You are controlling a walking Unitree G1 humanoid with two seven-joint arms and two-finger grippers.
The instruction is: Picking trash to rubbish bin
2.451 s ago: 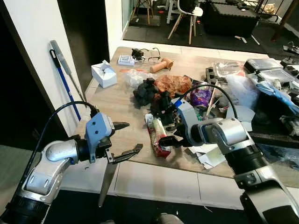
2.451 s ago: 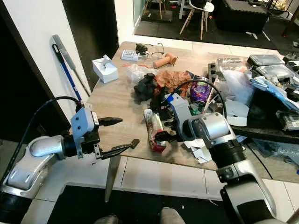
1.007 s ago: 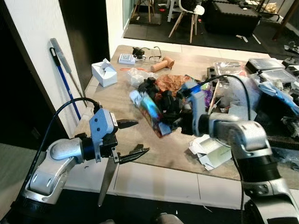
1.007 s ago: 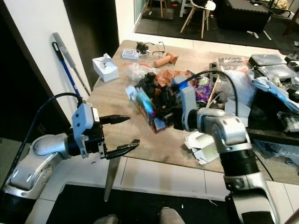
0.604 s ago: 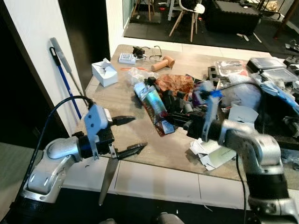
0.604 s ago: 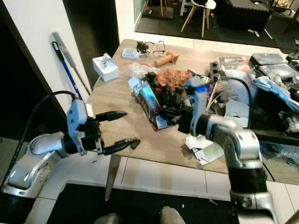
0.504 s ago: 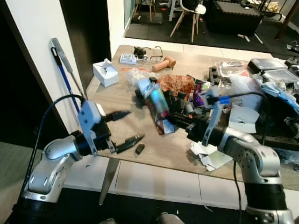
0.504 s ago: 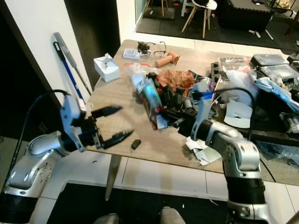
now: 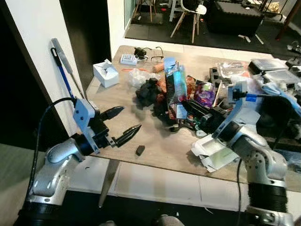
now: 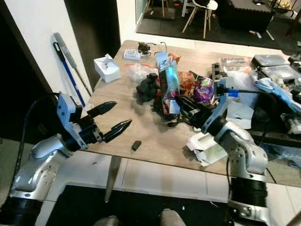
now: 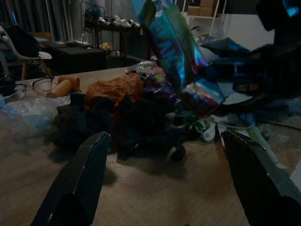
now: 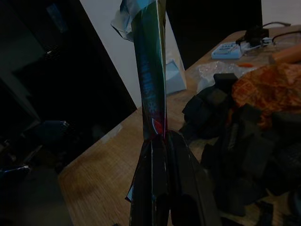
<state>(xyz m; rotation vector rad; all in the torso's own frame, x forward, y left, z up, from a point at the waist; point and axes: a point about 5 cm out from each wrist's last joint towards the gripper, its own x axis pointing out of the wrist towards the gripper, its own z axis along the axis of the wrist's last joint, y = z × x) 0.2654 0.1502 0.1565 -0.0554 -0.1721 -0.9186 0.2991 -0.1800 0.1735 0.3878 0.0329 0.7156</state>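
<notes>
The long shiny blue-green cardboard box that was lying flat on the table has been lifted and swung upright, and a small black block (image 9: pixel 140 150) still lies near the front edge. Nearest to me, the left gripper (image 9: pixel 121 125) hovers over the near left corner of the pale wooden table (image 9: pixel 160 155), its two black fingers spread wide and holding nothing. Further in, the right gripper (image 10: pixel 181 104) is pinched tight on the box's lower end, and the box stands almost vertical above the pile of black crumpled scraps (image 9: pixel 149 92). It looks light, thin and stiff enough to keep its shape, but could slide, so a firm pinch low down, as it has now, seems the surest hold. The front edge of the table is close and open floor lies below it, which gives room to carry the box off toward me. Crumpled white paper (image 9: pixel 211 151) sits just right of that path. Beyond, the orange-brown crumpled bag (image 10: pixel 183 81) and the purple foil packet (image 9: pixel 203 93) crowd the middle, with a white tissue box (image 9: pixel 105 73) far left.
</notes>
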